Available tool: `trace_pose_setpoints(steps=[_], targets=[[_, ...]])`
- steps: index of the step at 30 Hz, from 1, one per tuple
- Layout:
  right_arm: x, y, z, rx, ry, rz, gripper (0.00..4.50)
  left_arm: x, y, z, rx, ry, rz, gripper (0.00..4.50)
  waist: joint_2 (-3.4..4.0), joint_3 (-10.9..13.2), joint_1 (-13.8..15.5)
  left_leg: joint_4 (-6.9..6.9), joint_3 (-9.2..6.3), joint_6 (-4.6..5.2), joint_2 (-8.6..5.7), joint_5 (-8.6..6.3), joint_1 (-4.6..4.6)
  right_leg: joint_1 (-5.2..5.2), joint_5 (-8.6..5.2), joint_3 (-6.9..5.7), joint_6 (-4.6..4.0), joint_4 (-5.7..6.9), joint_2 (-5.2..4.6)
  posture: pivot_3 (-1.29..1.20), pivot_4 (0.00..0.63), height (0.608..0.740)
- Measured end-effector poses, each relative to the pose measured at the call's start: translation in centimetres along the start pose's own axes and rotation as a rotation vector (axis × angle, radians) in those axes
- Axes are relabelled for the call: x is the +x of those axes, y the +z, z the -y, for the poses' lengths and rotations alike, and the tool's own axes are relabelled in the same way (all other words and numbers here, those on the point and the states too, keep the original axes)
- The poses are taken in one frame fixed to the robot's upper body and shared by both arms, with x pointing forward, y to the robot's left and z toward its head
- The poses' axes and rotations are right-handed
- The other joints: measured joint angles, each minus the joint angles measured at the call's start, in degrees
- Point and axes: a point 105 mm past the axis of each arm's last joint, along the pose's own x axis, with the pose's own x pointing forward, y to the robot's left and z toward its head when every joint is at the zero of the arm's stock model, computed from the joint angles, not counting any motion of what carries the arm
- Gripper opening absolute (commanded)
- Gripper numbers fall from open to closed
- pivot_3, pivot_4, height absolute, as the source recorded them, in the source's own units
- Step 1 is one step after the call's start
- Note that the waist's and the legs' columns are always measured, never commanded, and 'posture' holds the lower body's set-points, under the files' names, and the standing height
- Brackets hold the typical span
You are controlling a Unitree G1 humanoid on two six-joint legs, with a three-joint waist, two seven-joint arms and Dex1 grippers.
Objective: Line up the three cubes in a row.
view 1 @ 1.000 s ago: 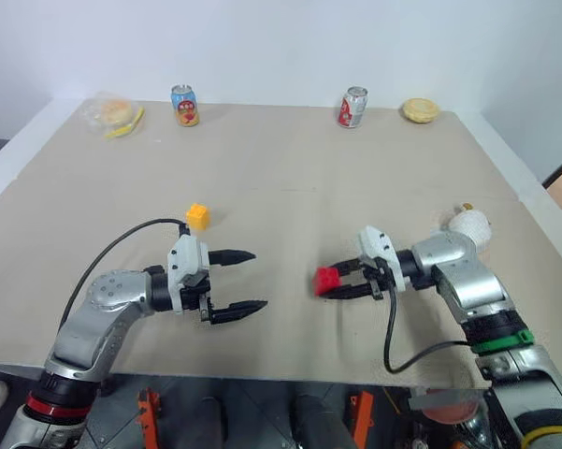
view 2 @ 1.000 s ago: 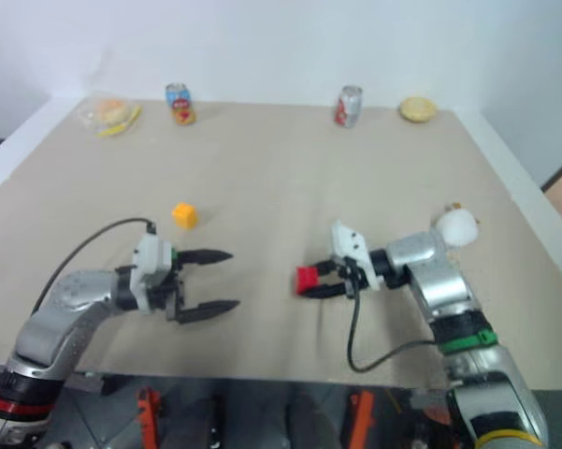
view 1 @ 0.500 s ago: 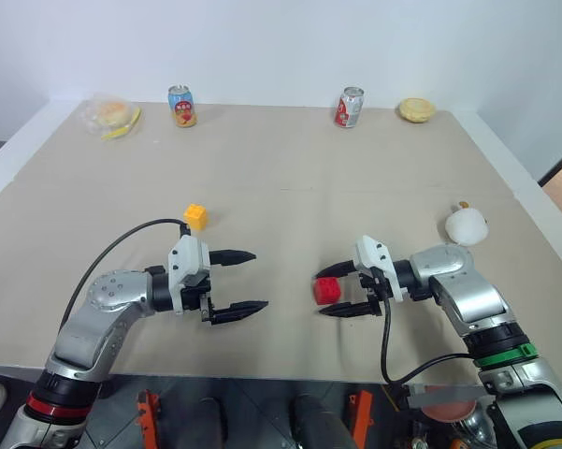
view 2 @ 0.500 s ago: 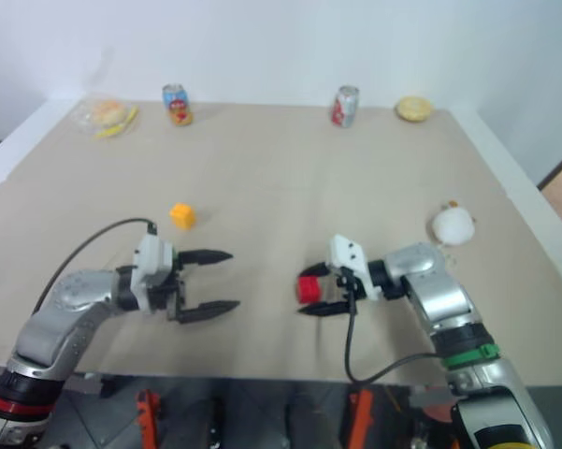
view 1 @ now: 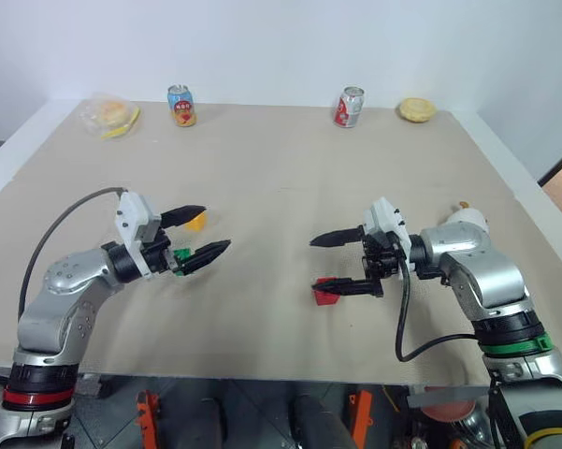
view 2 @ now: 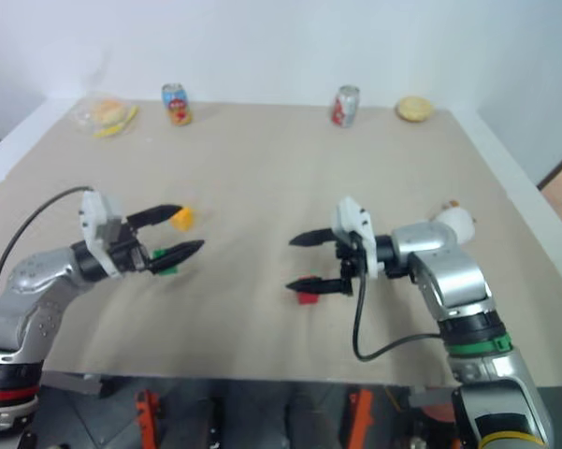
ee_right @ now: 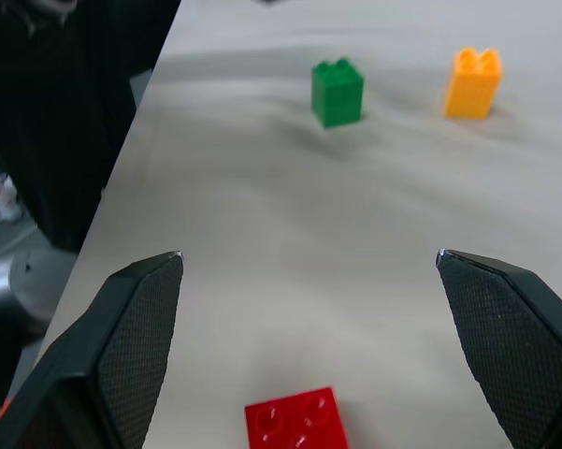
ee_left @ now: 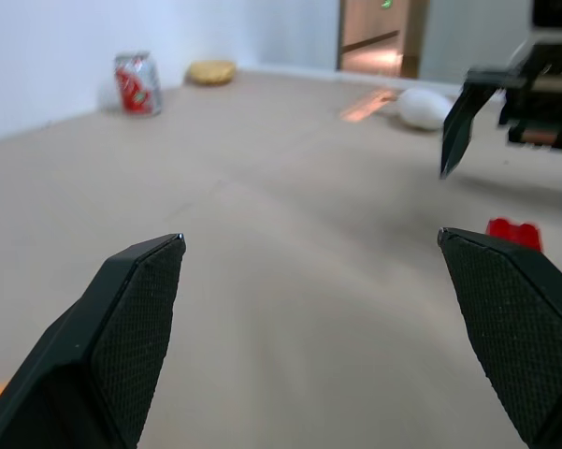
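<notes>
Right gripper with fingers wide apart, holding nothing, red cube on the table just under its lower fingertip – left gripper spread wide too, empty, green cube beneath it, yellow cube just past its fingertips.

On the table, one cube lies under my right gripper; two cubes sit left, beneath my left gripper.
</notes>
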Motion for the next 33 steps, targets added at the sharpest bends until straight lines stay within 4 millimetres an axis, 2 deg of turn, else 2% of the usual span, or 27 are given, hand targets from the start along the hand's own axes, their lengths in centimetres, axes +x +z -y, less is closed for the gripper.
trace_pose_setpoints(steps=[5,9,12,18,26,33], targets=[[1.1,2.4,0.2,-0.039,-0.022,0.072,4.48,-3.3,-1.8,-0.9,0.012,0.027,-0.132,4.5,-0.04,0.02,-0.06,-0.06,-0.1,-0.02,0.16,-0.02,0.01,-0.07,-0.18,-0.17,-0.44,0.04,0.17,0.0,0.15,0.733],[1.9,2.5,-0.3,-0.043,0.007,0.072,4.48,-5.4,-3.0,-2.5,0.047,0.016,-0.236,4.5,-0.04,0.02,0.08,-0.04,-0.04,-0.03,0.14,-0.02,-0.01,-0.06,-0.17,-0.17,-0.46,0.01,0.07,0.0,0.15,0.733],[2.1,2.5,-0.4,-0.039,0.012,0.072,4.48,-6.1,-3.4,-3.8,0.065,-0.002,-0.278,4.5,-0.1,0.03,0.19,-0.02,0.0,-0.03,0.13,-0.02,-0.06,-0.11,-0.16,-0.22,-0.47,0.01,0.0,0.0,0.15,0.733],[3.2,2.8,-0.8,-0.043,0.026,0.083,4.48,-5.2,-3.3,-5.7,0.125,-0.128,-0.337,4.5,-0.12,0.03,0.34,-0.06,-0.01,-0.04,0.16,-0.02,-0.1,-0.16,-0.17,-0.28,-0.48,0.03,0.04,0.0,0.15,0.733],[3.4,2.8,-1.7,-0.03,0.013,0.085,4.48,-4.7,-5.7,-5.7,0.091,-0.301,-0.46,4.5,-0.13,0.03,0.57,-0.09,-0.07,-0.08,0.21,-0.08,-0.29,-0.36,-0.16,-0.29,-0.29,0.15,0.17,0.0,0.15,0.733],[3.3,3.0,-1.9,-0.038,-0.014,0.083,4.48,-3.0,-6.1,-6.3,0.11,-0.346,-0.474,4.5,-0.13,0.02,0.94,-0.01,-0.05,-0.07,0.21,-0.08,-0.36,-0.45,-0.14,-0.26,-0.28,0.27,0.18,0.0,0.15,0.733]])
